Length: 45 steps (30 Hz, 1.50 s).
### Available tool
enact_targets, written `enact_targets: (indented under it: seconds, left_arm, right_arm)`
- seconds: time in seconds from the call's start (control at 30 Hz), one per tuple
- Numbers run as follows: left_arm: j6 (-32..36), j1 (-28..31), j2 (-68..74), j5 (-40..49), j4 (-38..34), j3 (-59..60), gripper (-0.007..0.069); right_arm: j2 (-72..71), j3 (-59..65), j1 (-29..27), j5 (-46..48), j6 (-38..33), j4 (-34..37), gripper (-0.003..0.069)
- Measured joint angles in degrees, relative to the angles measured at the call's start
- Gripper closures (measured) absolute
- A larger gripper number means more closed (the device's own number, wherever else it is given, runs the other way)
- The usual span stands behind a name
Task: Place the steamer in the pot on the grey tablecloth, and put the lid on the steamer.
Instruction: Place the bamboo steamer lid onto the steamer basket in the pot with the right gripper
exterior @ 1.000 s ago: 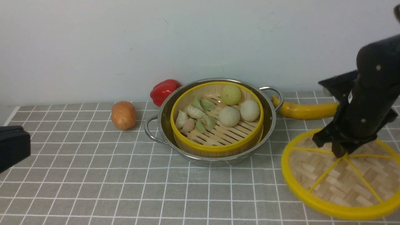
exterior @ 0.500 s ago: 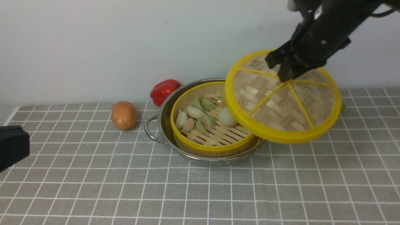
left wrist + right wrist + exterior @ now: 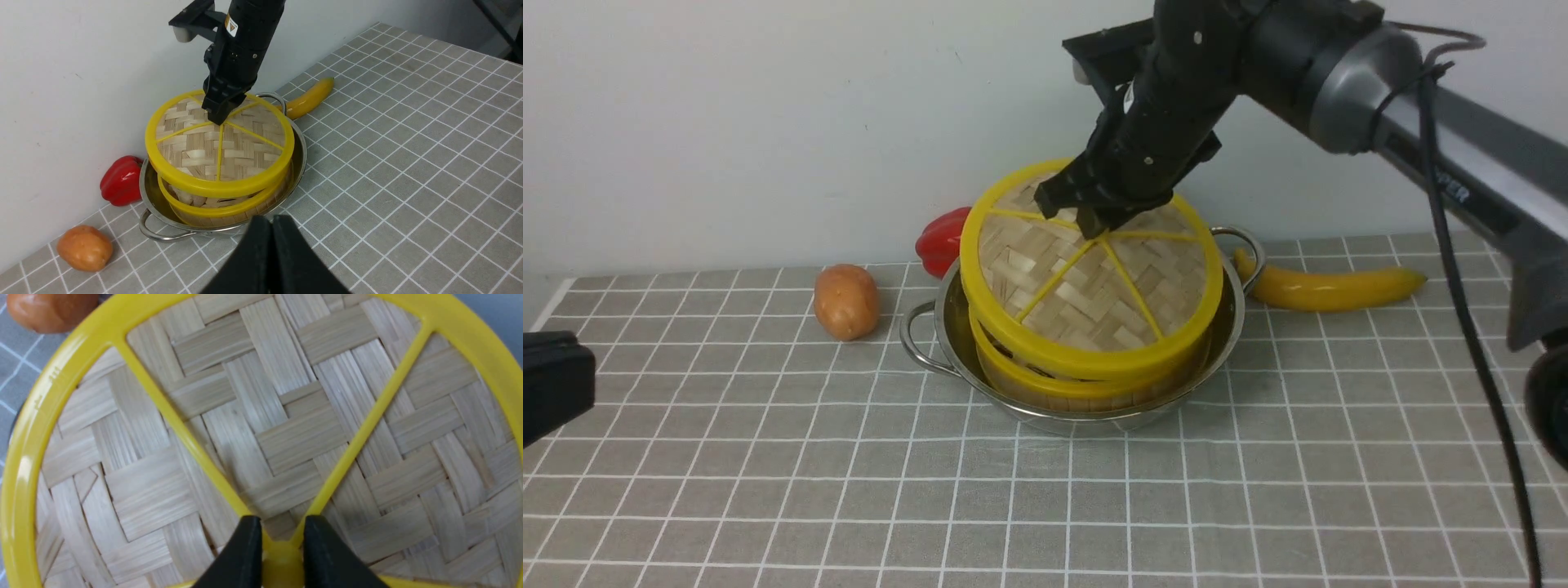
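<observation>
The right tool (image 3: 1089, 222) is clamped on the centre knob (image 3: 283, 561) of the lid (image 3: 1094, 286), one finger on each side; the lid hangs tilted just over the steamer (image 3: 1045, 380), covering it, with a dark gap between the two yellow rims on the robot's left; the steamer sits inside the pot (image 3: 951, 327), which stands on the grey tablecloth (image 3: 768, 457); the left tool (image 3: 272, 222) is well apart from the pot, its fingers pressed together on nothing; a red pepper (image 3: 941, 238) and a potato (image 3: 846, 300) lie left of the pot, a banana (image 3: 1331, 287) right.
</observation>
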Motion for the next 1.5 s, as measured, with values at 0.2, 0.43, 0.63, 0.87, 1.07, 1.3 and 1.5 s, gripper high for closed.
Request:
enact_targets:
  seconds: [0.2, 0.43, 0.63, 0.87, 1.07, 1.3, 1.5]
  left_arm:
    - [0.05, 0.0, 0.0, 0.0, 0.0, 0.0, 0.0646]
    - [0.05, 0.0, 0.0, 0.0, 0.0, 0.0, 0.0646]
    - [0.1, 0.0, 0.0, 0.0, 0.04, 0.0, 0.0646]
    - [0.1, 0.0, 0.0, 0.0, 0.04, 0.0, 0.0646]
    - [0.1, 0.0, 0.0, 0.0, 0.04, 0.0, 0.0646]
    - [0.1, 0.0, 0.0, 0.04, 0.04, 0.0, 0.0646]
    - [0.1, 0.0, 0.0, 0.18, 0.04, 0.0, 0.0646]
  right_arm:
    - [2.13, -0.97, 0.0, 0.0, 0.0, -0.86, 0.0516]
    - [3.2, -1.02, 0.0, 0.05, -0.58, -1.79, 0.0516]
    - [4.04, -1.02, 0.0, 0.17, -2.04, -1.68, 0.0516]
    - [4.05, -1.02, 0.0, -0.77, -4.54, -1.05, 0.0516]
    - [4.05, -1.08, 0.0, -2.75, -5.73, 0.16, 0.0516]
    - [4.05, -1.08, 0.0, -3.24, -6.44, 0.22, 0.0516]
    - [4.05, -1.08, 0.0, -3.47, -6.96, 0.22, 0.0516]
